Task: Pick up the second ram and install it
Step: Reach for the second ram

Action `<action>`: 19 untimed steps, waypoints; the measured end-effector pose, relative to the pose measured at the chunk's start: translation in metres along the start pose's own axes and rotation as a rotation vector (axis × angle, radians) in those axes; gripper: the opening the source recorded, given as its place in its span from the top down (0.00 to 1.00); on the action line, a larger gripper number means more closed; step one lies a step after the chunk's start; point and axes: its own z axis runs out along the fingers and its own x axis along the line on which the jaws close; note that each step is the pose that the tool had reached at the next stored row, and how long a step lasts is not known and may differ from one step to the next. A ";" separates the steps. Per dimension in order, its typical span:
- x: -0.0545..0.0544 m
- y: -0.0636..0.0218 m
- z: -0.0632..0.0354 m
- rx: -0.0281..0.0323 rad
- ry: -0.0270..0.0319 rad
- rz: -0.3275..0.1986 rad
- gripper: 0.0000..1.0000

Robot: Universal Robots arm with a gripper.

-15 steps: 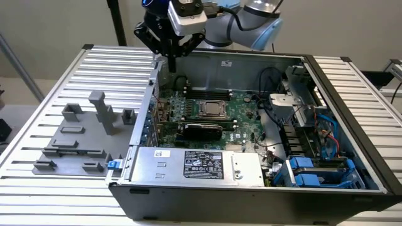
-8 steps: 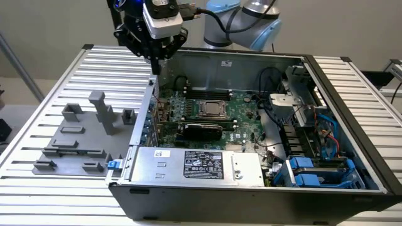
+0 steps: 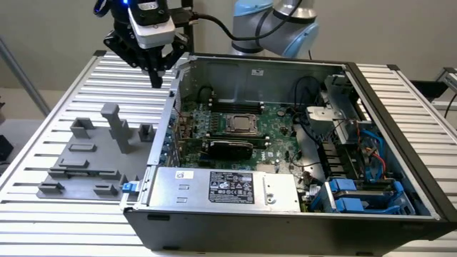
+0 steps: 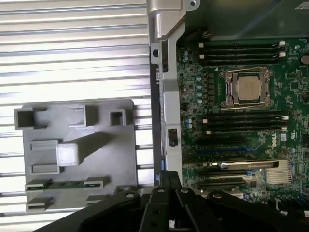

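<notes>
The second ram (image 4: 63, 184), a thin green stick, lies on edge in a slot of the grey fixture plate (image 4: 111, 150) on the slatted table. My gripper (image 3: 155, 81) hangs high over the table beside the back corner of the open computer case (image 3: 171, 101), on the exterior view's left. It is well above the fixture plate (image 3: 71, 160) and apart from the stick. Its dark fingers (image 4: 164, 180) are shut together, and I see nothing between them. The motherboard's empty memory slots (image 4: 244, 118) lie next to the processor socket (image 4: 247, 87).
Grey posts and blocks (image 3: 117, 128) stand up from the fixture plate. Inside the case are an expansion card (image 3: 228, 145), a power supply (image 3: 221, 187), cables and blue drive bays (image 3: 357, 195). The case wall (image 4: 164, 96) separates the fixture from the motherboard.
</notes>
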 end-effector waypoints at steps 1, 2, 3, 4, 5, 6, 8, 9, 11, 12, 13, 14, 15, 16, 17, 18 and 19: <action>0.004 -0.0010 0.0005 0.0000 0.0000 0.000 0.89; 0.009 -0.0021 0.0012 0.0000 0.0000 0.000 0.89; 0.014 -0.0030 0.0018 0.0000 -0.0001 0.000 0.89; 0.018 -0.0041 0.0024 0.0001 0.0000 0.000 0.89; 0.023 -0.0051 0.0031 0.0000 -0.0001 0.000 0.89; 0.027 -0.0060 0.0038 0.0001 -0.0001 0.000 0.89; 0.036 -0.0079 0.0054 0.0001 -0.0001 0.000 0.89; 0.041 -0.0088 0.0062 0.0001 -0.0001 0.000 0.89; 0.050 -0.0107 0.0079 0.0002 0.0000 0.000 0.89; 0.054 -0.0117 0.0089 0.0001 -0.0001 0.000 0.89; 0.059 -0.0126 0.0098 0.0001 -0.0001 0.000 0.89; 0.063 -0.0136 0.0108 0.0002 0.0000 0.000 0.89; 0.068 -0.0145 0.0118 0.0002 0.0000 0.000 0.89; 0.072 -0.0155 0.0128 0.0003 0.0000 0.000 0.89; 0.077 -0.0165 0.0138 0.0002 -0.0001 0.000 0.89; 0.082 -0.0175 0.0149 0.0002 -0.0001 0.000 0.89; 0.086 -0.0184 0.0160 0.0002 -0.0001 0.000 0.89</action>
